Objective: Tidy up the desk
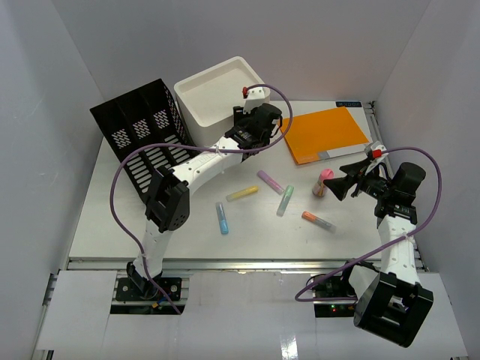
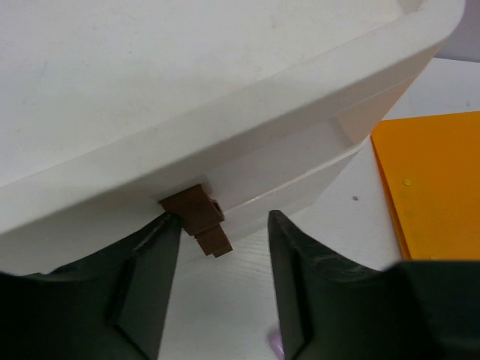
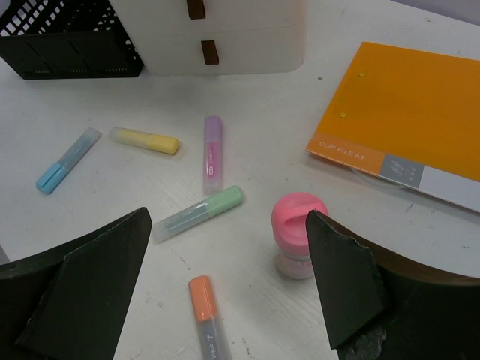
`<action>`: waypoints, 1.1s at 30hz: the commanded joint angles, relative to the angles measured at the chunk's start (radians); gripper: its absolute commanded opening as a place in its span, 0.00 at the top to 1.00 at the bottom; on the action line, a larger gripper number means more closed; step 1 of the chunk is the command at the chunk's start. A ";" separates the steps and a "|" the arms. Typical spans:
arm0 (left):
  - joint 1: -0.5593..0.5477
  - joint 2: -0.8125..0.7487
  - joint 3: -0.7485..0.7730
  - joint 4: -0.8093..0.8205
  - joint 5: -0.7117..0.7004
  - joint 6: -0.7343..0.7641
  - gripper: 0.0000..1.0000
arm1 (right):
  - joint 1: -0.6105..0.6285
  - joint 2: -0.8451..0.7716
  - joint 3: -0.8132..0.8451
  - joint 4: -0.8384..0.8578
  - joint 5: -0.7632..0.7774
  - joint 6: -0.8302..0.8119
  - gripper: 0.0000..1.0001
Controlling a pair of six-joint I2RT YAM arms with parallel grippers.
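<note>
The white desk (image 1: 247, 236) holds loose highlighters: yellow (image 1: 242, 193), purple (image 1: 270, 181), green (image 1: 285, 200), blue (image 1: 222, 218) and orange (image 1: 318, 221). A pink-capped glue stick (image 1: 324, 181) stands upright beside them. My left gripper (image 2: 225, 225) is at the front of the white drawer box (image 2: 187, 90). A brown drawer handle (image 2: 199, 214) sits between its jaws, against the left finger and apart from the right one. My right gripper (image 3: 227, 216) hovers wide open over the desk, its right finger just in front of the glue stick (image 3: 298, 236).
A black mesh organizer (image 1: 142, 131) stands at the back left beside the drawer box (image 1: 217, 94). An orange file folder (image 1: 326, 133) lies flat at the back right. White walls close in the desk on three sides, and a metal rail (image 1: 247, 264) runs along its front.
</note>
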 commanded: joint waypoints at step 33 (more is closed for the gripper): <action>-0.075 -0.209 -0.174 0.020 0.179 -0.116 1.00 | -0.016 0.002 0.045 -0.027 -0.008 -0.016 0.10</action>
